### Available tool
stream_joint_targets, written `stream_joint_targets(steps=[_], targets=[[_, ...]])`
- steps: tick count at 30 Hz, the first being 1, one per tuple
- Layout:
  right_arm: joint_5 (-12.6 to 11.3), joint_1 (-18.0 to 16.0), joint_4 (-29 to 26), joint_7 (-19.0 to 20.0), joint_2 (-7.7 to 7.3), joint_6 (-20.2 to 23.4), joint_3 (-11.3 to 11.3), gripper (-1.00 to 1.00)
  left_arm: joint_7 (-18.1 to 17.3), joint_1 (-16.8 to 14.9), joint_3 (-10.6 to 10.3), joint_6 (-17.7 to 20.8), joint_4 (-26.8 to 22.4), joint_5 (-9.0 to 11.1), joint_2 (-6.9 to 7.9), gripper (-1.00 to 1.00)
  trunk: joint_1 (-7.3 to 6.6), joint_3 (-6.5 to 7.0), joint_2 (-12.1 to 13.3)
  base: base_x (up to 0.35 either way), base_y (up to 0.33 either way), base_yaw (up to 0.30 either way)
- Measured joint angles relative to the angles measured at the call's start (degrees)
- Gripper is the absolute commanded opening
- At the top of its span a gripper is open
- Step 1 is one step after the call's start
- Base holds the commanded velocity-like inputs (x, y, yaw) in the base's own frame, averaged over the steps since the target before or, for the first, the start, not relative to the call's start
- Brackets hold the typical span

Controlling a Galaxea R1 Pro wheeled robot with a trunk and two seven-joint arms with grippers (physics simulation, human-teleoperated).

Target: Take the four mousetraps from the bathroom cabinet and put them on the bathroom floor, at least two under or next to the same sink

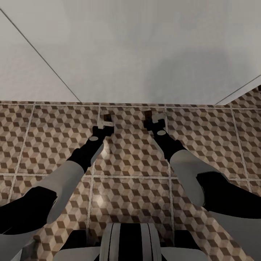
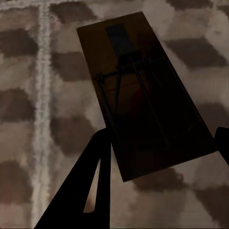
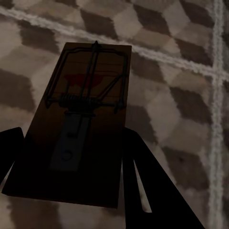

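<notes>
Two mousetraps are in view. One flat brown mousetrap (image 2: 143, 86) with dark wire sits between the fingers of my left gripper (image 2: 162, 138), which is shut on it. My right gripper (image 3: 71, 138) is shut on a second mousetrap (image 3: 90, 86) that shows a red mark and a spring. In the head view the left gripper (image 1: 106, 120) and right gripper (image 1: 154, 119) hang side by side just above the cube-patterned bathroom floor (image 1: 130, 159). They are close to the foot of a big white surface (image 1: 137, 54). I cannot tell whether that surface is the sink's body or a wall. The cabinet is out of view.
Pale grout lines cross the tiles beneath both traps. My own trunk and base (image 1: 127, 243) are at the near edge of the head view. Open tiled floor stretches to the left and right of the arms.
</notes>
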Motion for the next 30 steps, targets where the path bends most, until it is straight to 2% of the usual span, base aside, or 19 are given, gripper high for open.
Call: stream_joint_targets(steps=[8, 30], targets=[[0.0, 0.0, 0.0, 0.0, 0.0, -0.1, 0.0, -1.0, 0.0, 0.0, 0.0, -1.3, 2.1, 0.0, -0.07, -1.0, 0.0, 0.0, 0.0, 0.0, 0.0, 0.0], [-0.1, 0.0, 0.0, 0.1, 0.0, -0.2, 0.0, -1.0, 0.1, 0.0, 0.1, -1.5, 2.4, -0.1, 0.01, -1.0, 0.0, 0.0, 0.0, 0.0, 0.0, 0.0]])
